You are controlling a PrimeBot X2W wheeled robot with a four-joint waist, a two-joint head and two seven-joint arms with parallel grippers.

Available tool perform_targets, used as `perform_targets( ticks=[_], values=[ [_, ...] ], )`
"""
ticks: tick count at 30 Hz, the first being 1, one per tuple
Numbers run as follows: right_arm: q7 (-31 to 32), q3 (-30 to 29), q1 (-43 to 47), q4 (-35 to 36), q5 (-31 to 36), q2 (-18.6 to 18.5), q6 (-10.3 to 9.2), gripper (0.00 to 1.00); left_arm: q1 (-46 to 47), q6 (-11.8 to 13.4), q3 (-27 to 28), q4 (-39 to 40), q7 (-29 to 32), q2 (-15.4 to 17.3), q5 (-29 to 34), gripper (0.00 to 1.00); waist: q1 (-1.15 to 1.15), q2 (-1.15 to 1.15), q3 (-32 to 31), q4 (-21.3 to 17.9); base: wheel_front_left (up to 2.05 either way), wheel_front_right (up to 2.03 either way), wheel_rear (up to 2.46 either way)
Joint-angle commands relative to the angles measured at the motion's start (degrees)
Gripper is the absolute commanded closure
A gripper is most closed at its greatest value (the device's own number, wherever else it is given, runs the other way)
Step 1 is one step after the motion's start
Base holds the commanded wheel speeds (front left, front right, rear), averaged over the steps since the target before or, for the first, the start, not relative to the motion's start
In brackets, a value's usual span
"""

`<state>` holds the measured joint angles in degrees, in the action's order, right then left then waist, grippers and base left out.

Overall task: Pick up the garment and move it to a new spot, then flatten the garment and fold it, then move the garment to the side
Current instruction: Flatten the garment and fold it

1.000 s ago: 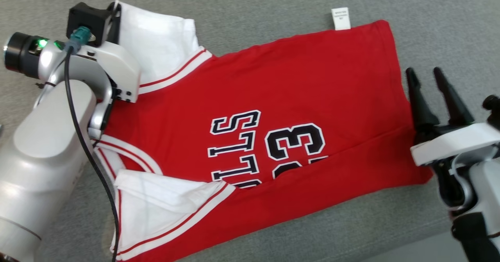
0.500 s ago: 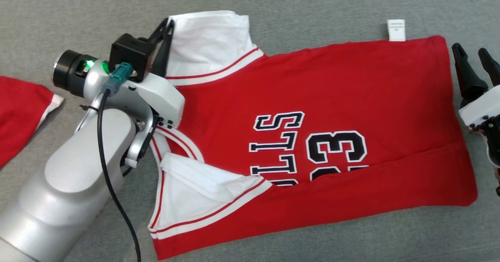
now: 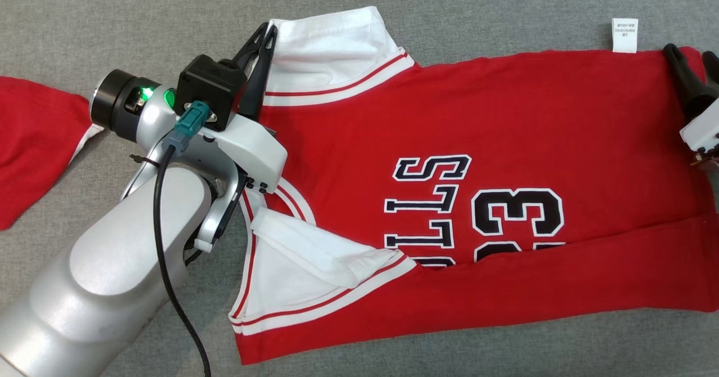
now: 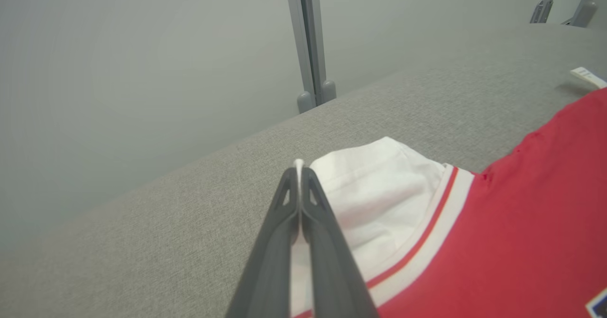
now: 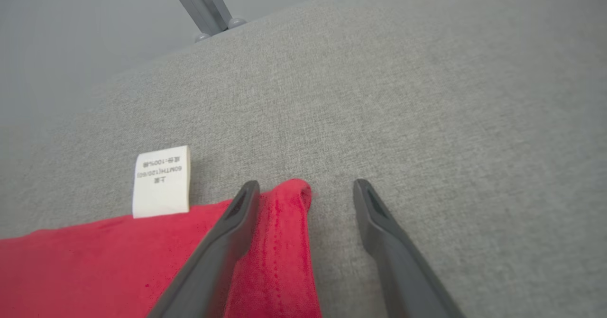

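Jersey (image 3: 449, 141): lying flat on grey surface (image 3: 505, 6), long axis running left–right. Left gripper (image 4: 298, 178): pinching white sleeve (image 3: 326, 45) edge, far corner. Right gripper (image 5: 306, 185): fingers standing apart, straddling far hem corner (image 5: 289, 204); nearer arm for that end.

Grey surface (image 3: 505, 6), seemingly fabric; jersey (image 3: 505, 113) atop

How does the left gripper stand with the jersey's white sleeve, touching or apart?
Touching. In the left wrist view, the left gripper is shut on the edge of the white sleeve, and a sliver of white cloth shows between its fingertips.
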<state>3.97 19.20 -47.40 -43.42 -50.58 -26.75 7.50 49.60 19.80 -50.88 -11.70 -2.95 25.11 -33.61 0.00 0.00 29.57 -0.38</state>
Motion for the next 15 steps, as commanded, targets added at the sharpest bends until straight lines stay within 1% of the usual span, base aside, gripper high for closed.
perform_targets(
  ticks=[1, 7, 8, 9, 10, 15],
  values=[
    [-0.09, 0.37, -0.55, -0.33, -0.49, -0.34, -0.02, 0.00, -0.32, 0.44, 0.03, 0.22, 0.23, 0.35, 0.44, 1.00, 0.00, 0.00, 0.06, 0.09, 0.00, 0.00, 0.00],
    [-0.93, 4.61, -2.62, -2.19, -1.36, -1.16, -0.02, 0.00, -0.57, 0.87, -0.20, 0.88, 0.45, 0.48, 0.36, 1.00, 0.00, 0.00, -0.06, 0.39, 0.00, 0.00, 0.00],
    [-0.75, 5.40, -2.75, -2.21, -1.70, -1.18, -0.02, 0.38, -0.62, 0.96, -0.20, 0.91, 0.45, 0.46, 0.31, 1.00, 0.00, 0.00, -0.13, 0.42, 0.00, 0.00, 0.00],
    [-0.83, 6.23, -2.91, -2.16, -2.03, -1.40, -0.02, 0.73, -0.63, 0.99, -0.19, 0.93, 0.43, 0.48, 0.28, 1.00, 0.00, 0.00, -0.20, 0.45, 0.00, 0.00, 0.00],
    [-1.08, 6.76, -2.98, -2.35, -2.48, -1.63, -0.02, 1.00, -0.66, 1.07, -0.20, 0.93, 0.42, 0.47, 0.22, 1.00, 0.00, 0.00, -0.28, 0.46, 0.00, 0.00, 0.00],
    [-4.22, 9.89, -3.31, -2.28, -3.22, -2.74, -0.02, 1.00, -1.08, 1.10, -0.34, 0.66, 0.46, 0.63, -0.19, 1.00, 0.00, 0.00, -0.95, 0.36, 0.00, 0.00, 0.00]
  ],
)
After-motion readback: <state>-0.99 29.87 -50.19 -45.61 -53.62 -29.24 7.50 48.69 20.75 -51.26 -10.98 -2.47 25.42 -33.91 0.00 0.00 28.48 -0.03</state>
